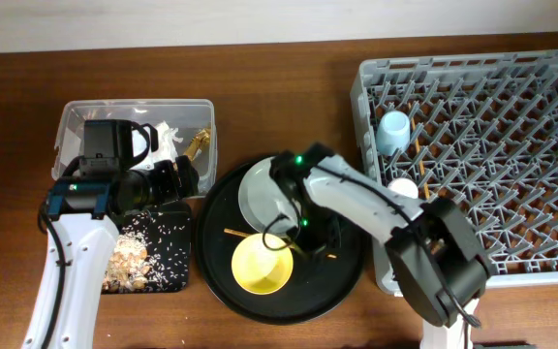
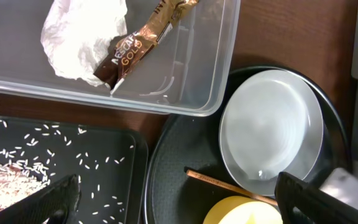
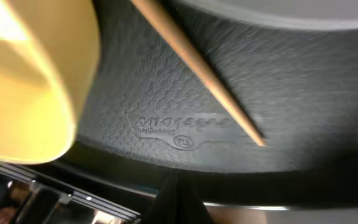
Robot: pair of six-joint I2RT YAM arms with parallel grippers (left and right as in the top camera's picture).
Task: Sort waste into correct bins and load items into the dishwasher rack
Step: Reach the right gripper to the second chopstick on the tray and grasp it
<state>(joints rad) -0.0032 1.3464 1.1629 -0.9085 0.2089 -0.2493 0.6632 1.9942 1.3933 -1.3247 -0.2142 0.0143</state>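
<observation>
- The dishwasher rack (image 1: 473, 66) holds the blue cup (image 1: 392, 133).
- On the round black tray (image 1: 347, 276) sit the plate (image 1: 258, 189), yellow bowl (image 1: 260, 264) and chopsticks (image 1: 236, 233).
- The tissue (image 2: 82, 37) and wrapper (image 2: 138, 46) are binned.
- My left gripper (image 1: 184, 177) is spread apart and holds nothing.
- My right gripper (image 1: 303, 233) is low by the chopsticks. Its fingers are closed.
- I think the chopsticks go next, and they need a careful pinch.

Even light, blurred right-wrist close-up
</observation>
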